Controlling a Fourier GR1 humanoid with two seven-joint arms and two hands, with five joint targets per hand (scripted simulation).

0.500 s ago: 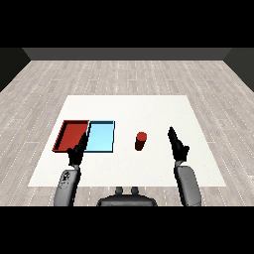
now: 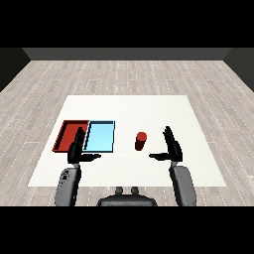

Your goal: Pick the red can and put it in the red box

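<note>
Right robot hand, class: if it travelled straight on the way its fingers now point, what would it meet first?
Nothing, it seems. The open right robot hand points its fingers away across the white table, and the small red cylindrical can stands apart to its left, off that line. Depth is hard to judge from one view.

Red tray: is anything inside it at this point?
Nothing shows inside the red tray; the red can stands on the table, right of the light blue tray. The left hand covers the red tray's near right corner.
</note>
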